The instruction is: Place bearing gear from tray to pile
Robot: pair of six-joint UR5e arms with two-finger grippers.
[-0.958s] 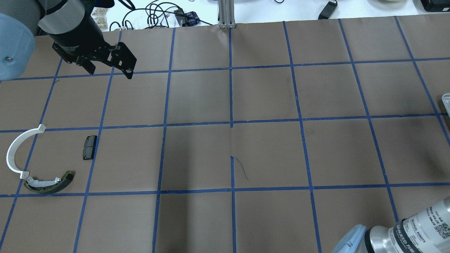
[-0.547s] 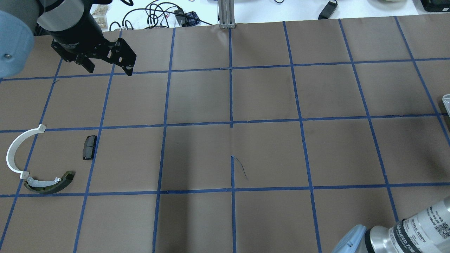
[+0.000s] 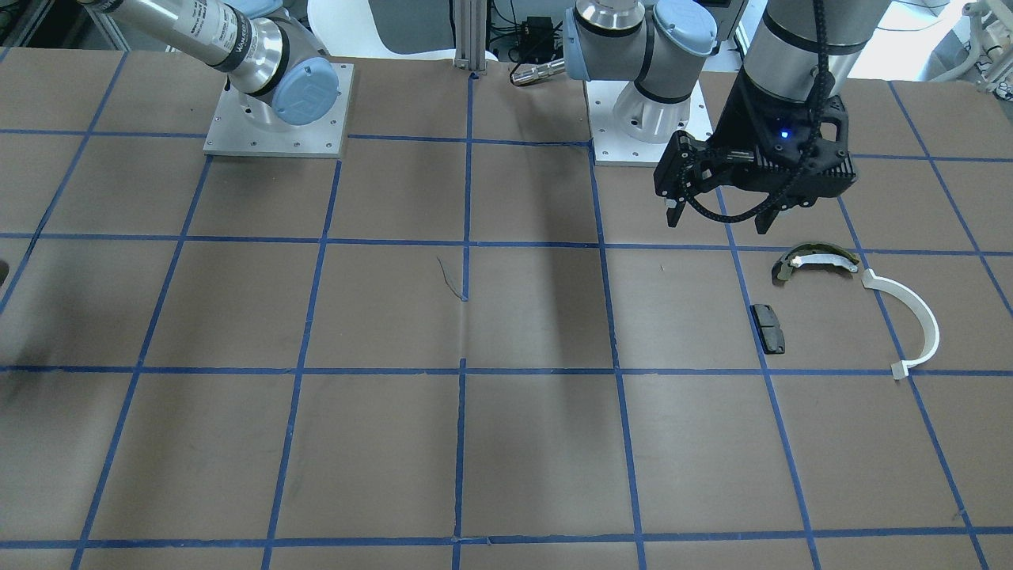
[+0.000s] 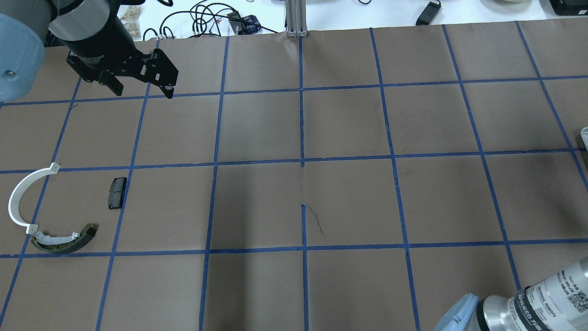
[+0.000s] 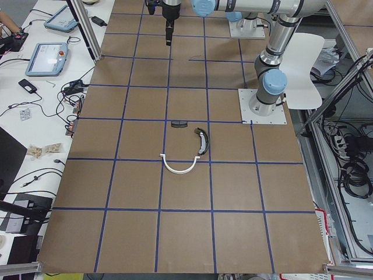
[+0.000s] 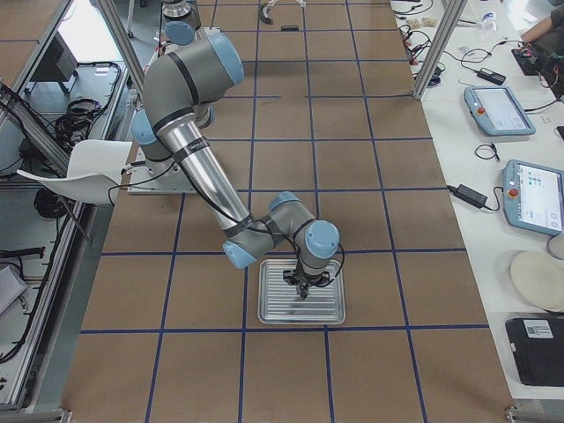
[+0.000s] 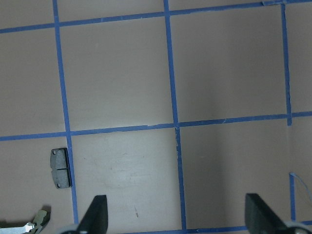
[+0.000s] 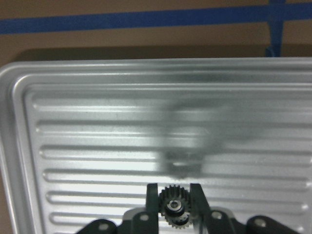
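Judging from the right wrist view, the bearing gear is pinched by its teeth between the tips of the right gripper, which is closed down to the gear's width. It looks to be held just above the ribbed tray, going by the shadow thrown on the metal. So the hold is kinda thin: only toothed edges are caught, and the gear could be twisted loose or dropped if the carry is jerked. The pile is laid out well apart from the tray, at the other end of the table: white arc, olive shoe, black pad. A long reach across is needed, and that's where a slip would probably be paid for. The left gripper is spread wide with nothing in it and is parked near the pile, so a clash between the arms can't be ruled out unless it gets cleared. The loose parts could also be scattered by a hard drop. Compared with a second ago, the left gripper is seen shifted a touch toward the table's far edge, while the pile parts are unmoved.
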